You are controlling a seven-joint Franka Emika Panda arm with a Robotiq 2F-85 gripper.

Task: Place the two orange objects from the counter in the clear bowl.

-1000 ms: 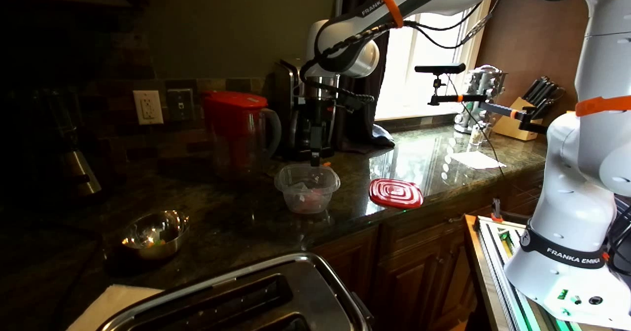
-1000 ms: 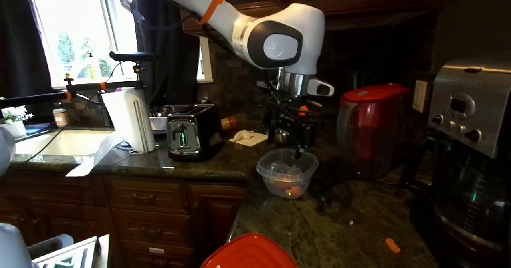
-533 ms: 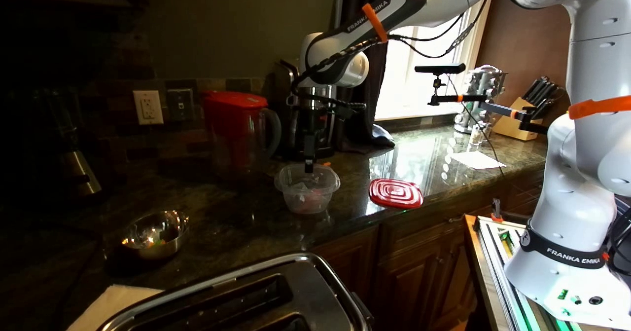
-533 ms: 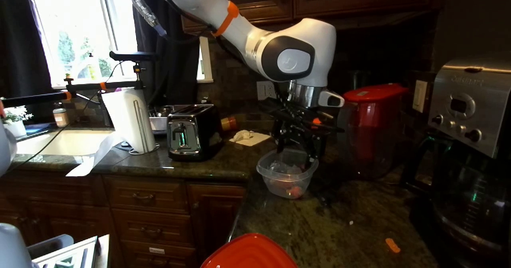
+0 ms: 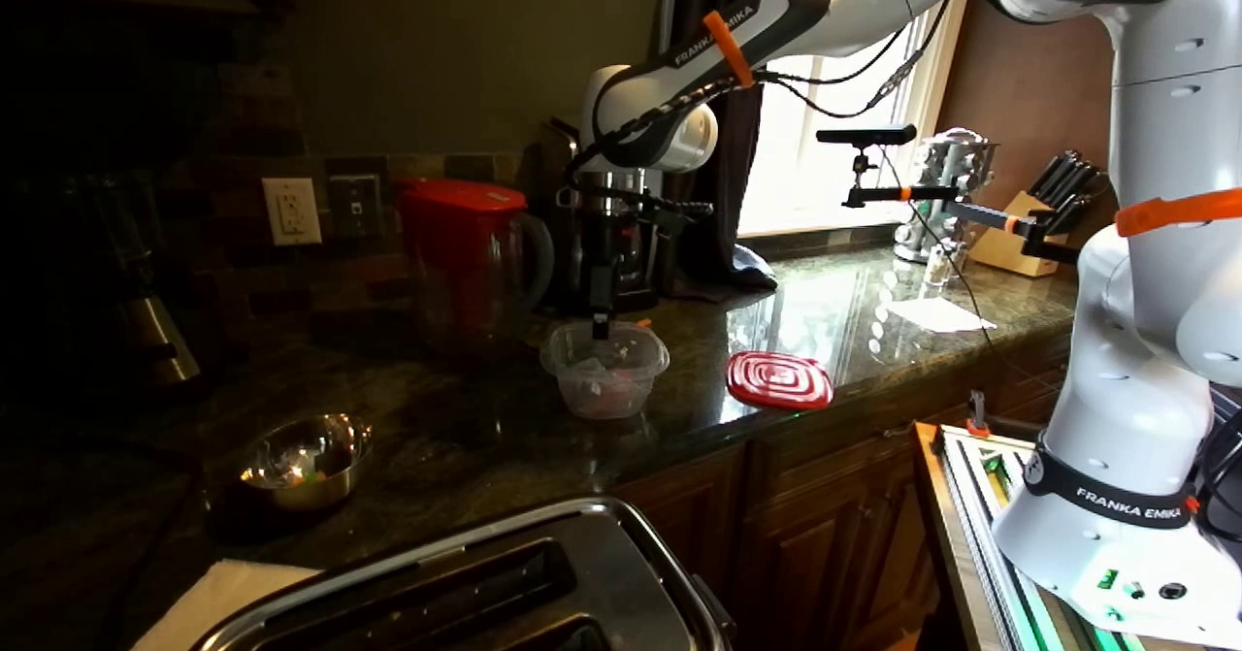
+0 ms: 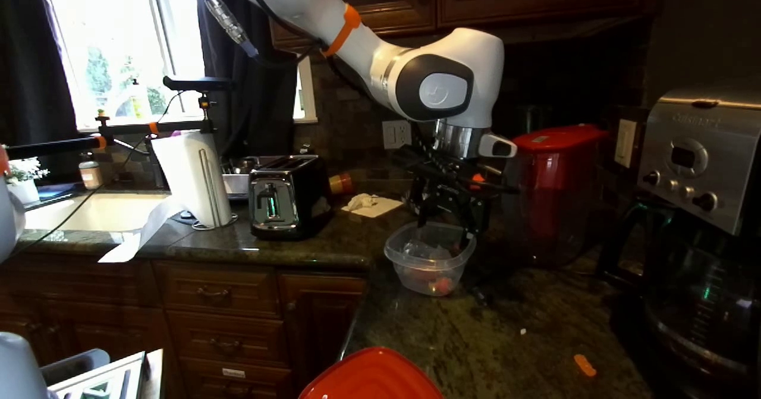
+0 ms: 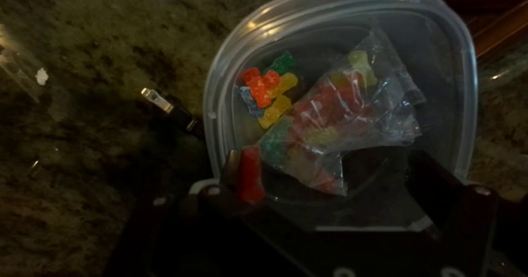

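The clear bowl (image 5: 602, 401) stands on the counter (image 5: 466, 438), in both exterior views (image 6: 410, 268); its rim (image 7: 216, 79) fills much of the wrist view. It holds several coloured gummies (image 7: 259, 89) and a clear bag of gummies (image 7: 330, 112). One orange object (image 6: 584, 365) lies on the counter near the coffee maker and peeks out behind the bowl in an exterior view (image 5: 643, 323). My gripper (image 7: 326, 161) is at the bowl's rim, jaws wide apart. A reddish-orange piece (image 7: 251, 174) sits against the inner face of its left finger. It does not show clearly in either exterior view.
A red pitcher (image 6: 556, 191) and a coffee maker (image 6: 701, 161) stand behind the bowl. A red lid (image 5: 779, 380), a metal bowl (image 5: 306, 467) and a toaster (image 5: 466, 583) are on the counter. A dark cable plug (image 7: 177, 114) lies beside the bowl.
The gripper has moved down and towards the pitcher side of the bowl, and its fingers still stand clearly apart. The bowl has shifted very slightly. The orange object on the counter has not moved.
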